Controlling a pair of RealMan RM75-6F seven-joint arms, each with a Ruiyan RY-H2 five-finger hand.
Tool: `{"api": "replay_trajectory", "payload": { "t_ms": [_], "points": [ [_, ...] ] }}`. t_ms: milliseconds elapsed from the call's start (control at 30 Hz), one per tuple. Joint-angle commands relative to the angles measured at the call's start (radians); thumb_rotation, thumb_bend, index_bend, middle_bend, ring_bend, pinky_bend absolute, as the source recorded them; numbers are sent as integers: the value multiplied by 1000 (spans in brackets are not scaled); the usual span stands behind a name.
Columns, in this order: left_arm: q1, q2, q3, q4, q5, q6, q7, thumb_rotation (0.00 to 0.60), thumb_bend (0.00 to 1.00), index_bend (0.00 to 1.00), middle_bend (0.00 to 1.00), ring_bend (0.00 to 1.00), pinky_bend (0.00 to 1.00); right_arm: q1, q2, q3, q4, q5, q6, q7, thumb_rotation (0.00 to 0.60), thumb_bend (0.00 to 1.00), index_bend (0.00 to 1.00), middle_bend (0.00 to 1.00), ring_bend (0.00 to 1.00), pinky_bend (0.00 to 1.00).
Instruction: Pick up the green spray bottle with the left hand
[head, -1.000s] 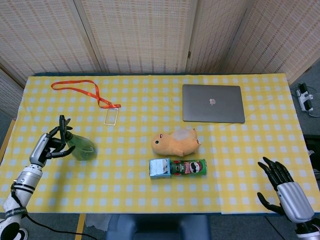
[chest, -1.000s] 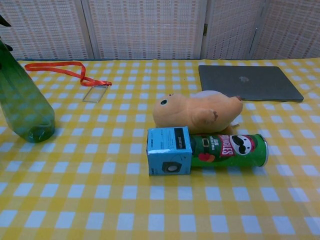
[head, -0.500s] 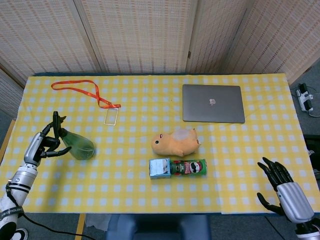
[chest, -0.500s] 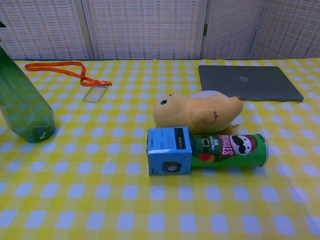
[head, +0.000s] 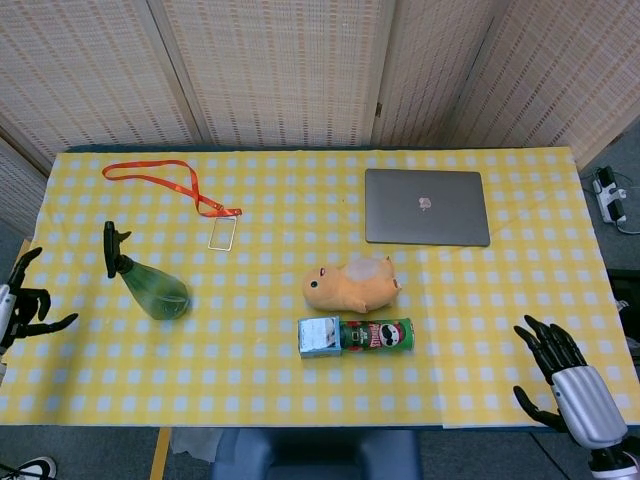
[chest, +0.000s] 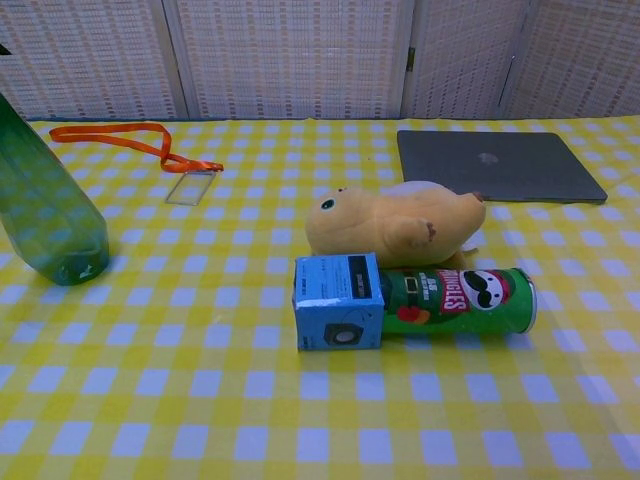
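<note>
The green spray bottle (head: 150, 283) stands upright on the yellow checked table, at its left side, with its black trigger head on top. In the chest view the green spray bottle (chest: 48, 216) fills the left edge, free of any hand. My left hand (head: 18, 305) is at the far left edge of the head view, over the table's left edge, well apart from the bottle, fingers spread and empty. My right hand (head: 565, 384) hangs over the table's front right corner, fingers apart, holding nothing.
A plush toy (head: 352, 284) lies mid-table with a Pringles can (head: 376, 335) and a small blue box (head: 319, 336) in front of it. A closed laptop (head: 427, 206) sits at the back right. An orange lanyard (head: 168, 184) with a badge lies at the back left.
My left hand has let go of the bottle and drawn away to the left, to the table's edge. The bottle stays standing in place. The right hand has not moved.
</note>
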Motion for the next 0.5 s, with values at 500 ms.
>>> {"api": "replay_trajectory", "payload": {
  "t_ms": [500],
  "points": [
    [155, -47, 132, -64, 147, 245, 674, 600, 119, 79, 0, 0, 0, 0, -19, 9, -6, 2, 2, -56, 600, 413, 0, 0, 0, 0]
  ]
}}
